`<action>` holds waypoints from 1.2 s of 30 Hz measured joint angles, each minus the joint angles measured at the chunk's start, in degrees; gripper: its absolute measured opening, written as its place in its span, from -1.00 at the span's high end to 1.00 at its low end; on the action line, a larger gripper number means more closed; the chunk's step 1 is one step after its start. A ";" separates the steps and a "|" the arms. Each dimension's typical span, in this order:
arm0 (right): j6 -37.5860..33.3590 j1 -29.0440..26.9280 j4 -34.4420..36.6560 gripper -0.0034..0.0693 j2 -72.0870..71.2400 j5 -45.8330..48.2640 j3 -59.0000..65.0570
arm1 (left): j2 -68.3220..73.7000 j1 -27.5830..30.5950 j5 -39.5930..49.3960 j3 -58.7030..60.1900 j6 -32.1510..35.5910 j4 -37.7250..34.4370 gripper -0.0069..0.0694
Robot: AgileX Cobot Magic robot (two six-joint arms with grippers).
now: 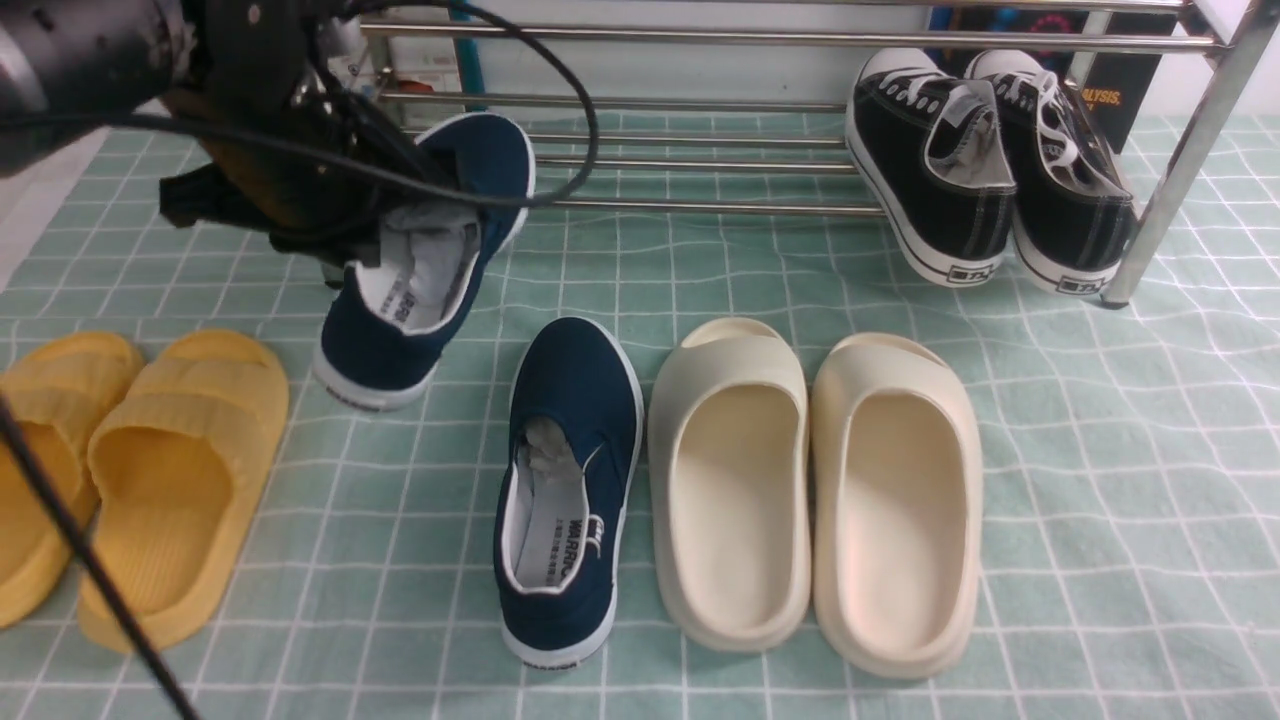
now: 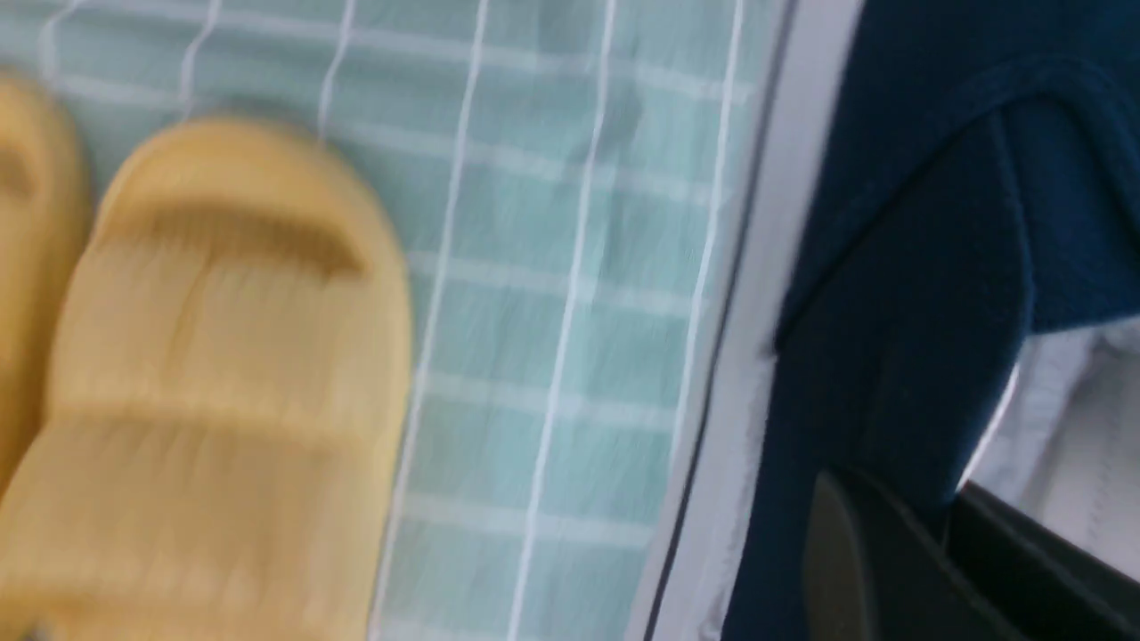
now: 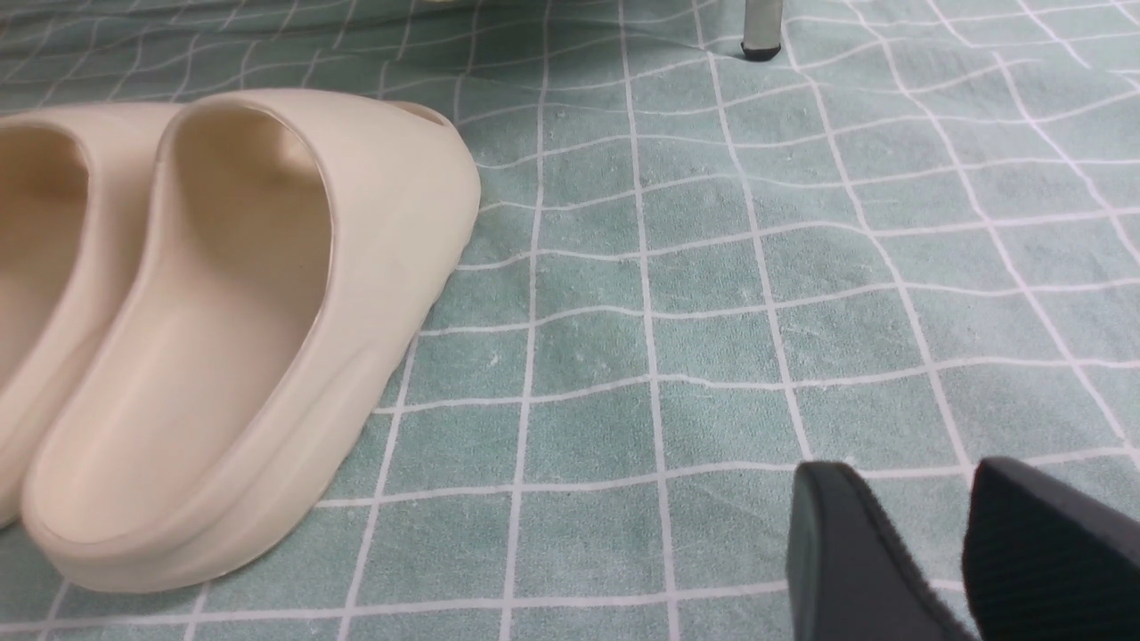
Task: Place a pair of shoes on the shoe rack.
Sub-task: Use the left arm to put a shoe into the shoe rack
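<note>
**1 navy slip-on in my left hand, its mate on the cloth**

My left hand (image 2: 944, 534) is clamped on the first navy blue canvas slip-on (image 1: 425, 290), 1 finger outside the side wall and 1 against the white lining. The shoe hangs tilted, toe up toward the left end of the chrome-tube shoe rack (image 1: 700, 164). I cannot tell whether its heel clears the green checked cloth (image 1: 1100, 450). The second navy blue canvas slip-on (image 1: 570, 480) lies flat on that cloth, just beside the cream foam slides (image 1: 730, 480). My right hand (image 3: 926, 516) sits low with a narrow gap, holding nothing.

I judge these shoes light. The canvas is soft, so a pinched wall can fold and let the shoe swing, while the rubber sole is stiffer. The bound collar near the heel looks the firmest hold.

The lying shoe's insole reads "WARRIOR"; its heel lettering is too small to read. The dark box (image 1: 1110, 95) behind the rack shows "ALYSIS,".
</note>
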 joint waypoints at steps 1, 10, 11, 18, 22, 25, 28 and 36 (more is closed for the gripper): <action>0.00 0.00 0.00 0.25 0.00 0.00 0.00 | 2.07 1.08 0.16 -3.26 1.23 -1.49 0.75; 0.00 0.00 0.00 0.25 0.00 0.00 0.00 | 21.26 4.86 1.48 -29.93 3.59 -9.93 0.75; 0.00 0.00 0.00 0.25 0.00 0.00 0.00 | 21.97 4.86 1.53 -30.98 3.58 -10.00 0.75; 0.00 0.00 0.00 0.25 0.00 0.00 0.00 | 31.28 4.86 1.30 -42.10 3.58 -10.22 0.75; 0.00 0.00 0.00 0.25 0.00 0.00 0.00 | 32.31 4.92 -0.20 -42.63 3.58 -8.42 0.75; 0.00 0.00 0.00 0.25 0.00 0.00 0.00 | 32.38 4.92 -1.50 -42.63 3.83 -8.18 0.73; 0.00 0.00 0.00 0.25 0.00 0.00 0.00 | 32.38 4.87 -2.32 -42.63 4.05 -7.81 0.55; 0.00 0.00 0.00 0.25 0.00 0.00 0.00 | 30.41 4.87 4.85 -43.00 4.34 -7.71 -0.28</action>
